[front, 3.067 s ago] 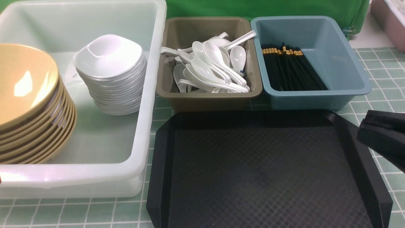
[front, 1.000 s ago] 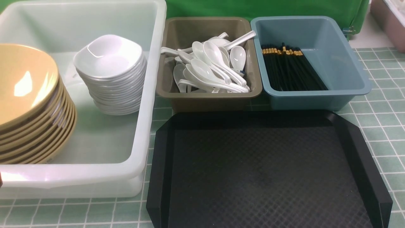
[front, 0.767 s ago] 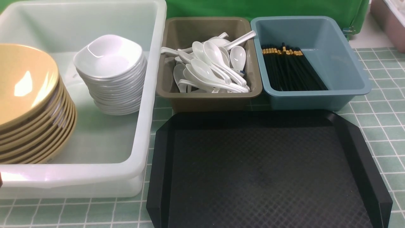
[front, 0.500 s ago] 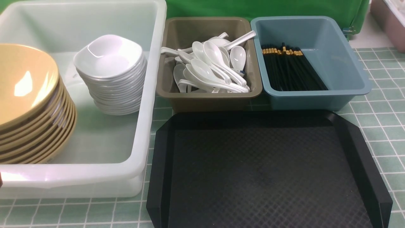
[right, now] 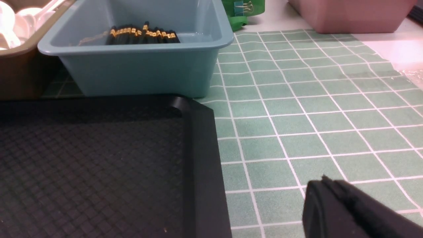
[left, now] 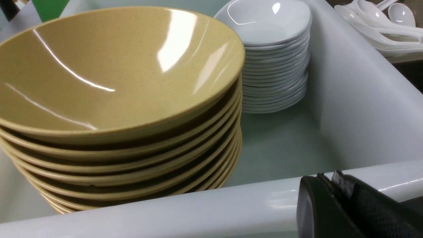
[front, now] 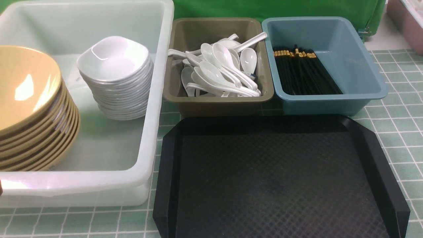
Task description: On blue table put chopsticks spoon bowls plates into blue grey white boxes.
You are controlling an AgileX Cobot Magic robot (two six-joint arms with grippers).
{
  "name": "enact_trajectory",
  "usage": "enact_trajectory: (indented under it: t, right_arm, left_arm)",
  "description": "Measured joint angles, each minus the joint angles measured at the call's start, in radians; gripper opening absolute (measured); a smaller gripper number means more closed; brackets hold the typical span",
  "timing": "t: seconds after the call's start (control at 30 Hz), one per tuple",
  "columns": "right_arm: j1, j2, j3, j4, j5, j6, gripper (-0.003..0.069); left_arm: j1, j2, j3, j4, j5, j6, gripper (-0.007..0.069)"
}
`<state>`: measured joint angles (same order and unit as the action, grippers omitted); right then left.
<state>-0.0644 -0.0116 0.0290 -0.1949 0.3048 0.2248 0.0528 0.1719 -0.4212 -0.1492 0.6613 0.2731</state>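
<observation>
Seemingly finished: yellow bowls (front: pixel 29 99) and white plates (front: pixel 115 76) stacked in white tub (front: pixel 158 99); spoons (front: pixel 219 71) in olive box (front: pixel 218 100); chopsticks (front: pixel 302 71) in blue box (front: pixel 363 66); black tray (front: pixel 274 185) bare; left tool (left: pixel 333 195) and right tool (right: pixel 330 201) clenched, empty; nothing left but parking.

Green backdrop (front: pixel 264 8), pink bin (right: pixel 347 13) beyond.

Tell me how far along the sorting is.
It looks done: bowls and plates are stacked in the white tub, spoons fill the olive bin, chopsticks lie in the blue bin. The black tray is bare. Nothing is in hand: both grippers' fingers are shut on nothing. Nothing visible remains.
</observation>
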Motion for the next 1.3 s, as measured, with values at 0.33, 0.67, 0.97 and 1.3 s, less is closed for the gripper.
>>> enact_trajectory:
  t: [0.33,0.67,0.97,1.3]
  right_arm:
    - [0.000,0.000,0.000,0.000,0.000,0.000,0.0043]
    - [0.000,0.000,0.000,0.000,0.000,0.000,0.0049]
    - [0.000,0.000,0.000,0.000,0.000,0.000,0.0057]
    - [0.000,0.000,0.000,0.000,0.000,0.000,0.0067]
  left_arm:
    - [0.000,0.000,0.000,0.000,0.000,0.000,0.0003]
    - [0.000,-0.001,0.000,0.001,0.000,0.000,0.0003]
    - [-0.076,-0.102,0.026,0.026,-0.015,0.000,0.0003]
    - [0.019,-0.183,0.357,0.071,-0.441,-0.052,0.0003]
